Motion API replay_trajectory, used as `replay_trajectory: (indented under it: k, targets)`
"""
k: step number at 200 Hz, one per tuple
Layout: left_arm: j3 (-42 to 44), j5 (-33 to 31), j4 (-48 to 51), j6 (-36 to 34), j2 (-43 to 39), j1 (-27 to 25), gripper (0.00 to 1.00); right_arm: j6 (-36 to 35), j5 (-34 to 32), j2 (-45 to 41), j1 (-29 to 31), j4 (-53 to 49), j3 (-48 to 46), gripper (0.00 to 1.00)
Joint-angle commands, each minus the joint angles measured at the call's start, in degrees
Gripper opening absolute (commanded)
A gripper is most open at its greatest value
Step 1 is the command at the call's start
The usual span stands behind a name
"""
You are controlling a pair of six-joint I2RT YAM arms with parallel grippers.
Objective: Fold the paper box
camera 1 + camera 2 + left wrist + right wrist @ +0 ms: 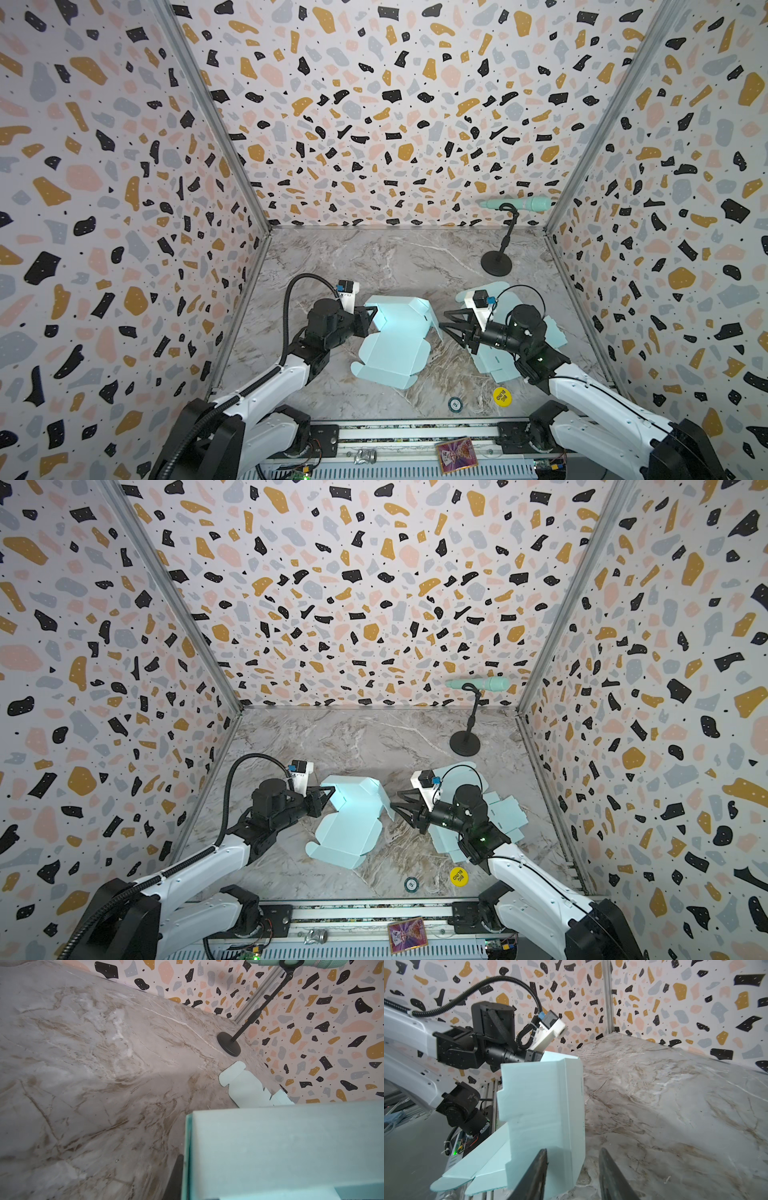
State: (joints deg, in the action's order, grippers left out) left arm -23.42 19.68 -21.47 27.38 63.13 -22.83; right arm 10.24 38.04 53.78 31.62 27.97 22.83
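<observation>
The paper box [395, 336] [353, 820] is a pale blue die-cut sheet in the middle of the marble table, half folded, with its far and side walls raised and its near flaps flat. My left gripper [372, 311] [328, 792] is shut on the box's left wall; in the left wrist view one dark finger [176, 1174] presses against the wall's edge [188, 1147] and the other is hidden behind the card. My right gripper [441, 319] [574, 1169] stands open, its jaws just outside the raised right wall [546, 1105], which is not between them.
A second flat blue box sheet [498, 365] [245, 1084] lies under my right arm. A black microphone stand [496, 264] holding a mint microphone [519, 203] stands at the back right. A yellow disc [502, 395] and a small chip [455, 404] lie near the front edge. Patterned walls enclose three sides.
</observation>
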Motion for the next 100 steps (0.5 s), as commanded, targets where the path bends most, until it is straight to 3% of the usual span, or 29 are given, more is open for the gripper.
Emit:
replay_trajectory:
  k: [1, 100]
  targets:
    - [-1.9, 1.6, -1.8, -0.9, 0.3, 0.3, 0.00, -1.0, 1.3, 1.0, 1.5, 3.4, 2.5, 0.40]
    - [-2.2, -0.8, 0.3, -2.0, 0.3, -1.1, 0.00, -3.0, -1.2, 12.7, 6.1, 3.9, 9.3, 0.24]
